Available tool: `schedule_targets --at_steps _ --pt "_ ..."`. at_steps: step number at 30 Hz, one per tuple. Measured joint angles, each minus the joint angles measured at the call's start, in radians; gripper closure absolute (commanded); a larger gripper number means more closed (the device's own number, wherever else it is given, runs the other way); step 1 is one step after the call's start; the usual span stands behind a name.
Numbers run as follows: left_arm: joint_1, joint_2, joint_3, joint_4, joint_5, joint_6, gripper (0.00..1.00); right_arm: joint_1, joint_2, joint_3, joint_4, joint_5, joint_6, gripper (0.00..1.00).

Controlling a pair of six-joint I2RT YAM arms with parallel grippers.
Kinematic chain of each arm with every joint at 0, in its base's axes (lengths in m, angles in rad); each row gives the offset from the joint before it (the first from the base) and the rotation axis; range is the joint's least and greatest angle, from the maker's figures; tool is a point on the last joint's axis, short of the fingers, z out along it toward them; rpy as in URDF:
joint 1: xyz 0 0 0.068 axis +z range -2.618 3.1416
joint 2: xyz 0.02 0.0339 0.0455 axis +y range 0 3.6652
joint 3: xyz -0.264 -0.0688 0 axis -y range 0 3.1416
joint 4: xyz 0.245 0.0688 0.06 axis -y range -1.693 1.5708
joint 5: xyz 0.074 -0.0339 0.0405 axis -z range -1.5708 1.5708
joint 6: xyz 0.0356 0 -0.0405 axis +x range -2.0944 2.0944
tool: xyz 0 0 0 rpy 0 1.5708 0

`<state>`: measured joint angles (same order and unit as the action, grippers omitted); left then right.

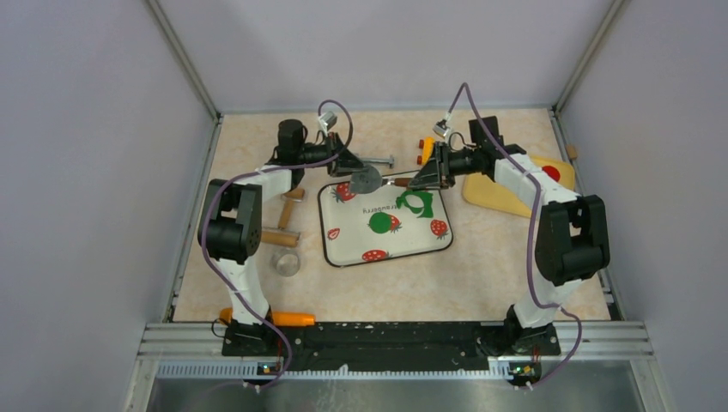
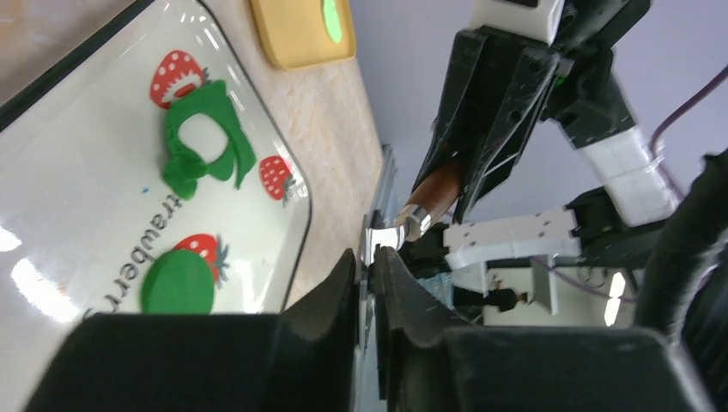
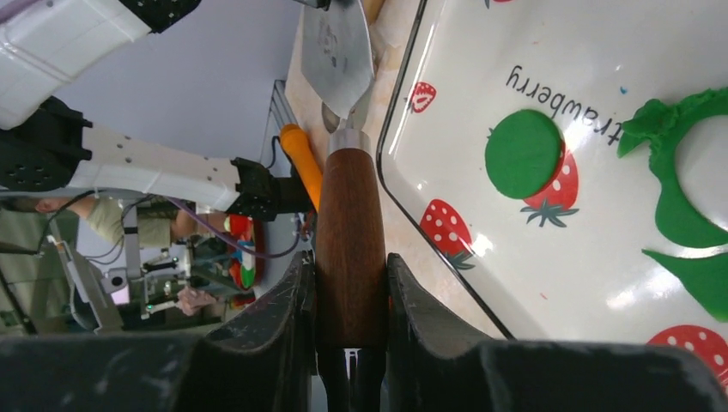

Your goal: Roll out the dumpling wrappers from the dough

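Observation:
The dough (image 1: 415, 203), a dark green sheet with a round hole, lies on the strawberry tray (image 1: 343, 257). It also shows in the left wrist view (image 2: 206, 142) and the right wrist view (image 3: 687, 223). One round green dumpling wrapper (image 1: 379, 223) lies flat on the tray beside it (image 2: 176, 281) (image 3: 522, 153). My right gripper (image 1: 418, 181) (image 3: 348, 266) is shut on the wooden handle (image 3: 348, 223) of a metal spatula. My left gripper (image 1: 360, 176) (image 2: 371, 262) is just opening around the spatula's blade (image 1: 367, 180) (image 3: 339, 51). The spatula hangs above the tray's far edge.
A yellow board (image 1: 502, 196) with a red disc (image 1: 550, 172) lies at the right. Wooden roller pieces (image 1: 281, 238) and a clear round cutter (image 1: 286, 262) lie left of the tray. An orange tool (image 1: 290, 318) lies by the left base. A metal tool (image 1: 379, 160) lies behind the tray.

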<state>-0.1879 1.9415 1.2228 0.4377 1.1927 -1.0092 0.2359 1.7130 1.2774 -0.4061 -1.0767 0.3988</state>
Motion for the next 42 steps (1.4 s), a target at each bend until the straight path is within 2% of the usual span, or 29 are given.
schedule_targets --at_steps 2,5,10,14,18,24,31,38,42 --pt "0.0 0.0 0.004 -0.027 -0.007 0.037 0.47 0.0 0.0 0.0 -0.018 0.008 -0.02 1.0" --pt "0.0 -0.001 0.049 -0.195 -0.053 0.169 0.37 -0.006 0.0 0.002 -0.084 0.029 -0.074 1.0" --pt "0.002 -0.051 0.098 -0.526 -0.239 0.455 0.35 -0.042 0.0 0.055 -0.275 0.083 -0.241 1.0" --pt "0.0 -0.136 0.099 -0.753 -0.56 0.652 0.35 -0.066 -0.005 0.121 -0.439 0.175 -0.413 1.0" --pt "0.0 -0.172 0.096 -0.869 -0.784 0.774 0.35 -0.076 -0.01 0.133 -0.56 0.248 -0.515 1.0" --pt "0.003 -0.172 0.024 -0.929 -0.9 0.822 0.39 -0.093 -0.01 0.132 -0.692 0.303 -0.593 1.0" --pt "0.003 -0.167 -0.023 -0.957 -0.947 0.827 0.45 -0.116 0.017 0.133 -0.778 0.327 -0.643 1.0" --pt "0.003 -0.127 -0.026 -0.955 -0.947 0.821 0.61 -0.136 0.04 0.133 -0.79 0.382 -0.637 1.0" --pt "0.003 -0.09 -0.026 -0.953 -0.939 0.813 0.63 -0.136 0.052 0.133 -0.783 0.403 -0.614 1.0"
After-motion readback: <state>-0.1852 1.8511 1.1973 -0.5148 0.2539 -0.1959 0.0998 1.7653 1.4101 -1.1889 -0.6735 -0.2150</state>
